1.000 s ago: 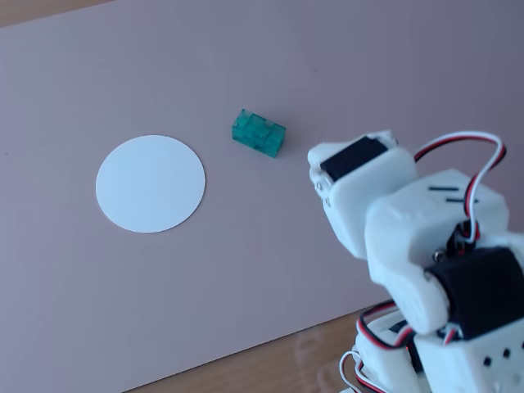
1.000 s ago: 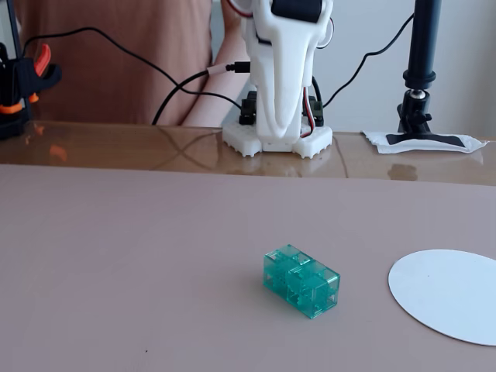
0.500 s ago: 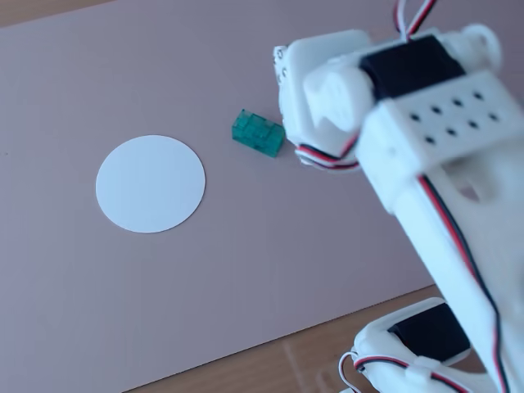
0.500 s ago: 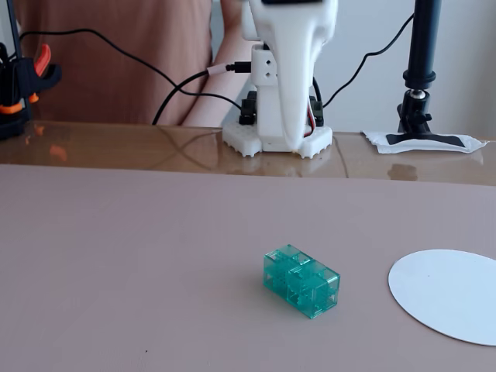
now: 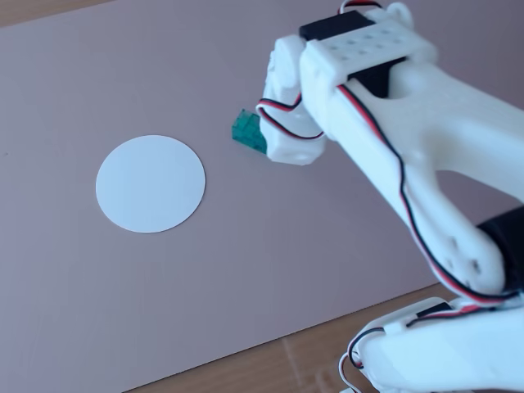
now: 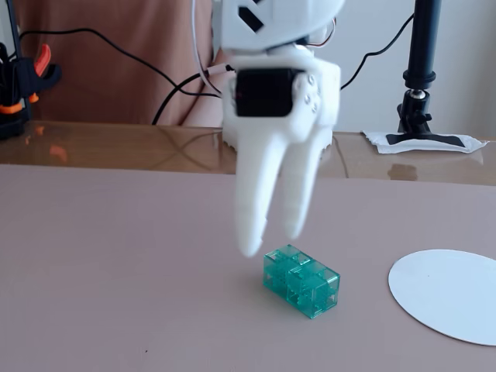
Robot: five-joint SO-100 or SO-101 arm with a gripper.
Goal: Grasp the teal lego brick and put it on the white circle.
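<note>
The teal lego brick [image 6: 302, 280] lies flat on the pinkish mat, left of the white circle [image 6: 449, 294] and apart from it. My white gripper [image 6: 270, 240] hangs fingers-down just above and behind the brick's left end, slightly open with nothing between its fingers. In a fixed view from above, the arm [image 5: 385, 123] covers only part of the brick [image 5: 245, 129]; much of it shows. There the white circle [image 5: 150, 182] lies to the brick's left, and the fingertips are hidden under the arm.
A black camera stand [image 6: 419, 77] on a taped white base stands at the back right. An orange and black clamp [image 6: 23, 77] sits at the back left. Cables and a person in a brown shirt are behind the glossy table strip [image 6: 116, 143].
The arm has swung forward and down from its upright pose by the base. The gripper now hangs just over the brick. The brick and circle have not moved.
</note>
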